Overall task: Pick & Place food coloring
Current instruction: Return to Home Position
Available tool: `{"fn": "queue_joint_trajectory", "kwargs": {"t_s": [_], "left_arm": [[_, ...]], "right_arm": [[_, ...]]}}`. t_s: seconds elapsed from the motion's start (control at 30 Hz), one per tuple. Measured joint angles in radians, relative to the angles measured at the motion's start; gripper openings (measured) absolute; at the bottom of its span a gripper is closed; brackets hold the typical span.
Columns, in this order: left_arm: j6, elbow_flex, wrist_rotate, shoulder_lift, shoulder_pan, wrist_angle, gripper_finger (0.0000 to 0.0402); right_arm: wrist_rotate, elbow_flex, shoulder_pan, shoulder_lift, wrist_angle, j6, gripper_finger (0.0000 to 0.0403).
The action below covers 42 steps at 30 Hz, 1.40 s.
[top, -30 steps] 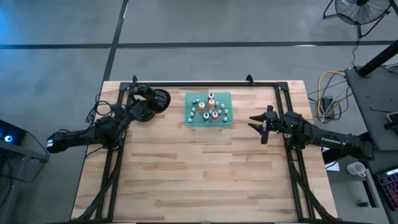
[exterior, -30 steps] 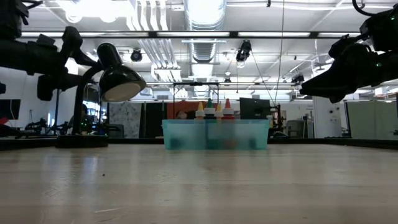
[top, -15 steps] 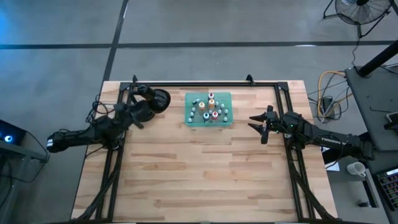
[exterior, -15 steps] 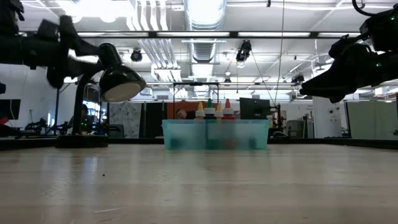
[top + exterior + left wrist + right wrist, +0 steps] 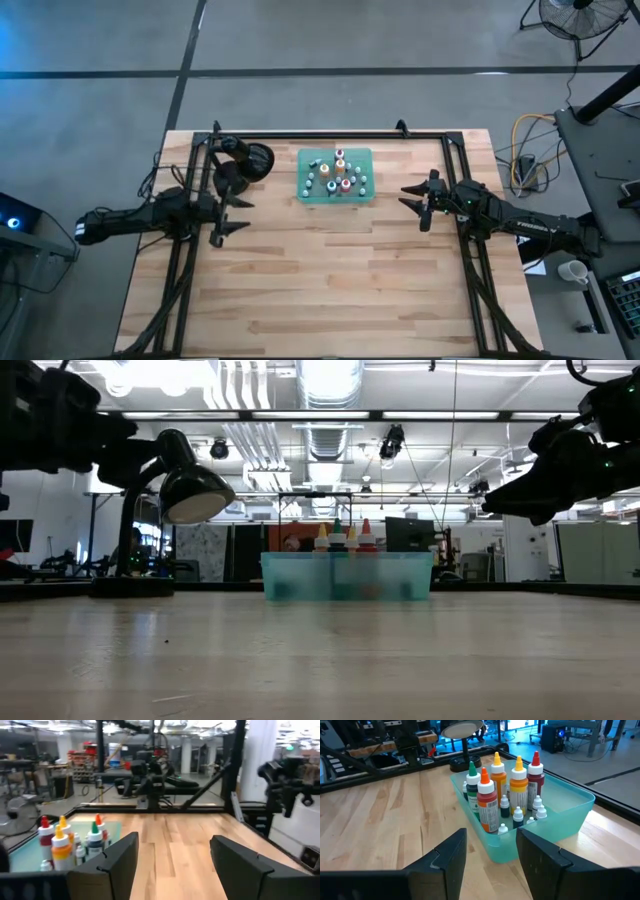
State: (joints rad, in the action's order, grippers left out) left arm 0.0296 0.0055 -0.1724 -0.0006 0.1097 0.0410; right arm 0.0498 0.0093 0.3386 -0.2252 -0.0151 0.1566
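I see red, orange, yellow and green food coloring bottles (image 5: pixel 487 805) in a translucent teal bin (image 5: pixel 555 834); my table (image 5: pixel 330 285) is pale striped wood, the lamp (image 5: pixel 257 160) black.

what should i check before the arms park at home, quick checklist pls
1. Left gripper empty: ok. Its fingers are open with nothing between them.
2. Right gripper empty: ok. It is open, holds nothing and sits apart from the bin.
3. Bottles inside the bin: ok. They stand upright within its walls, except one small bottle lying on its side there.
4. No bottle on the table outside the bin: ok. None shows in the high view.
5. Left arm clear of the lamp: cannot tell. The lamp is close beside the gripper, and the gap in height is unclear.
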Motion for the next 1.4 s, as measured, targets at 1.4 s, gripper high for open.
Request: {"fn": "queue_joint_trajectory", "kwargs": {"t_s": [1.4], "left_arm": [[0.135,0.000,0.051,0.018,0.003,-0.004,0.0220]], "right_arm": [[0.000,0.000,0.000,0.000,0.000,0.000,0.0164]]}}
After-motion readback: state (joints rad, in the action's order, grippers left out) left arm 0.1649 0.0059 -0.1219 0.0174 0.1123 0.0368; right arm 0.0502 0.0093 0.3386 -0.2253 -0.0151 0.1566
